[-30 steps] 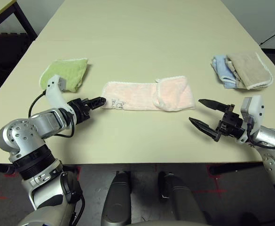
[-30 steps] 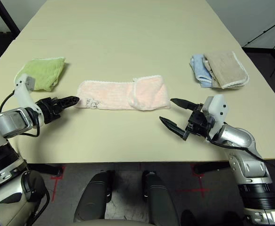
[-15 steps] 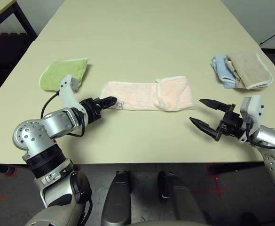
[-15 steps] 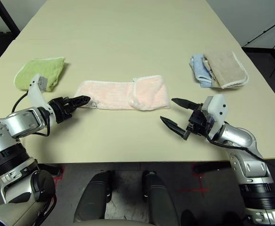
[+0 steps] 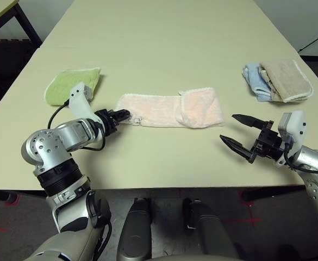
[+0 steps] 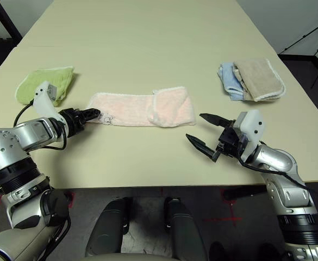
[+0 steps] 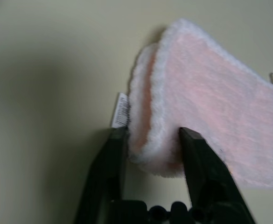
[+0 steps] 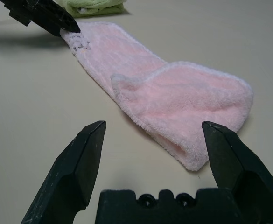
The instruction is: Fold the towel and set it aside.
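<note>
Towel (image 5: pixel 172 110) lay stretched across the tabletop (image 5: pixel 164 38), soft and limp, its right end already folded over. Left tool (image 7: pixel 151 154) seemingly pinched the towel's left corner, both layers between its fingers; right tool (image 5: pixel 241 134) hung spread apart, near the other end.

The towel (image 6: pixel 142 109) bears small dark embroidered lettering and a printed tag, both illegible.

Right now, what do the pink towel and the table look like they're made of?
Pink towel: soft fluffy terry or fleece, seemingly; fuzzy pile, white stitched edging. Table: smooth matte beige top, probably laminate; flat, even colour with no visible grain.
</note>
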Controlling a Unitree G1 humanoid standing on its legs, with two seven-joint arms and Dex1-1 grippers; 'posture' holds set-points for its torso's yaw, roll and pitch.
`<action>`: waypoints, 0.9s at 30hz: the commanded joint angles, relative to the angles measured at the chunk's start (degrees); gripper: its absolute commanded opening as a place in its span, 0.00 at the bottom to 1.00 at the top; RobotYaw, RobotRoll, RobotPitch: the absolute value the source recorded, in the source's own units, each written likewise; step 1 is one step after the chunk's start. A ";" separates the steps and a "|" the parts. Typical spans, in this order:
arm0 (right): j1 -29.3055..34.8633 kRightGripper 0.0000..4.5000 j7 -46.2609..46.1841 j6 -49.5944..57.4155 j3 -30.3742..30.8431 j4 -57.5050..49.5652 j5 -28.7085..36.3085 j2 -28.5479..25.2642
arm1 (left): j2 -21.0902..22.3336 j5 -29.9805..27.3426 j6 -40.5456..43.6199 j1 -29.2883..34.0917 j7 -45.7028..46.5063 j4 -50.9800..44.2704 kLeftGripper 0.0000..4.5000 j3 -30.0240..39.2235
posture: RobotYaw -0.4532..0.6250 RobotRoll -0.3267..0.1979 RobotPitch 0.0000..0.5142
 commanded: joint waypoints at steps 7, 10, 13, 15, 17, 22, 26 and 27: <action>-0.65 1.00 -0.47 0.07 -1.01 0.41 -0.11 -0.26 | -2.27 1.61 2.11 -4.19 -3.80 -1.98 0.00 -2.51 | 0.60 0.62 0.36; -0.70 1.00 -0.46 -0.02 -0.99 0.59 -0.21 -0.28 | -4.12 1.65 3.74 -6.80 -4.25 -2.79 0.00 -2.08 | 0.59 0.62 0.36; -0.86 1.00 -0.58 -0.11 -0.95 0.80 -0.36 -0.21 | -6.07 1.03 4.26 -8.91 -4.33 -3.30 0.00 -1.96 | 0.59 0.62 0.36; -0.79 1.00 -0.75 -0.11 -0.96 0.72 -0.38 -0.14 | -6.70 -0.56 4.26 -9.56 -4.61 -3.73 0.00 -2.99 | 0.59 0.62 0.36; -0.71 1.00 -0.90 -0.13 -0.94 0.64 -0.41 -0.10 | -7.03 -2.30 4.26 -10.36 -4.77 -3.84 0.00 -3.71 | 0.58 0.62 0.36; -0.67 1.00 -1.12 -0.17 -0.94 0.65 -0.45 -0.12 | -7.37 -6.66 4.26 -12.35 -4.13 -3.26 0.00 -4.63 | 0.58 0.62 0.36; -0.82 1.00 -1.24 -0.22 -0.89 0.76 -0.52 -0.06 | -9.47 -10.20 4.26 -15.07 -1.68 -2.60 0.00 -4.37 | 0.58 0.62 0.35; -0.77 1.00 -1.29 -0.21 -0.87 0.68 -0.53 -0.02 | -10.27 -11.41 4.26 -15.53 -0.78 -2.49 0.00 -4.26 | 0.58 0.62 0.35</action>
